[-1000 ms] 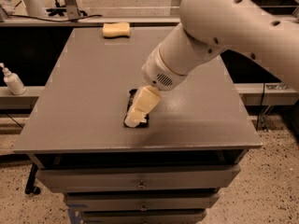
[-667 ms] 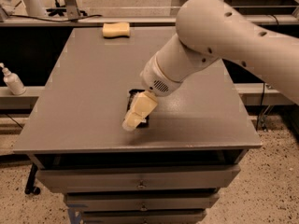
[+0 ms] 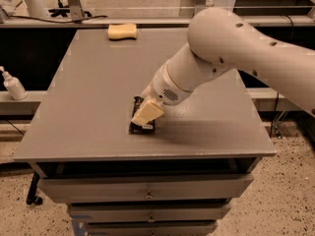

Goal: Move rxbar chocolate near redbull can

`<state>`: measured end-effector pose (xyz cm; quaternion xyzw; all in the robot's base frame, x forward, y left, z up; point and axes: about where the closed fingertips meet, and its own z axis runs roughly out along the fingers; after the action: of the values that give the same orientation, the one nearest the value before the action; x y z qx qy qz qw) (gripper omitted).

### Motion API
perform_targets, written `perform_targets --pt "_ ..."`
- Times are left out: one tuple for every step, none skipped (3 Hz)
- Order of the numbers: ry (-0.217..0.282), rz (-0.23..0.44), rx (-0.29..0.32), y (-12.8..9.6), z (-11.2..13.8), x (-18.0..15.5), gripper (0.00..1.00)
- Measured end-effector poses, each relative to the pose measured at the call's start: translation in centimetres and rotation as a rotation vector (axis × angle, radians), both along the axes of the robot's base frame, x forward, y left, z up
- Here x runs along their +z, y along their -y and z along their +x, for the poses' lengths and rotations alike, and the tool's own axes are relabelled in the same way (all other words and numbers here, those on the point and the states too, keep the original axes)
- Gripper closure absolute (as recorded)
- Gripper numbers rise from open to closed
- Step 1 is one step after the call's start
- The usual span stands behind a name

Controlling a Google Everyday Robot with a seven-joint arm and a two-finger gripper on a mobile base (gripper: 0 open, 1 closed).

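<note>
The rxbar chocolate (image 3: 141,127), a flat black wrapper, lies on the grey table (image 3: 83,87) near its front edge, left of centre. My gripper (image 3: 146,114) is right over the bar and covers its middle, so only the bar's near end and a far corner show. My large white arm (image 3: 221,53) reaches in from the right across the table. The redbull can is not visible; it may be hidden behind the arm.
A pale yellow sponge (image 3: 122,31) lies at the table's back edge. A white pump bottle (image 3: 13,85) stands on a low shelf to the left. Drawers (image 3: 147,193) sit below the table's front edge.
My arm's upper part has swung leftwards and lower over the table. The gripper has stayed over the bar, shifting slightly left and toward the front edge.
</note>
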<state>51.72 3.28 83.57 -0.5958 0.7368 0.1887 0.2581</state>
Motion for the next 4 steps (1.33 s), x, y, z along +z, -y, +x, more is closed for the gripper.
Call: perform_targets --pt "-0.009 -0.001 -0.009 0.59 0.03 -0.64 0.64" --pt "-0.009 -0.003 -0.013 0.89 0.08 -0.55 0.87" --pt "-0.008 -0.003 -0.013 0.91 0.08 -0.16 1.0" --pt "-0.008 -0.003 -0.013 0.92 0.09 -0.09 1.0"
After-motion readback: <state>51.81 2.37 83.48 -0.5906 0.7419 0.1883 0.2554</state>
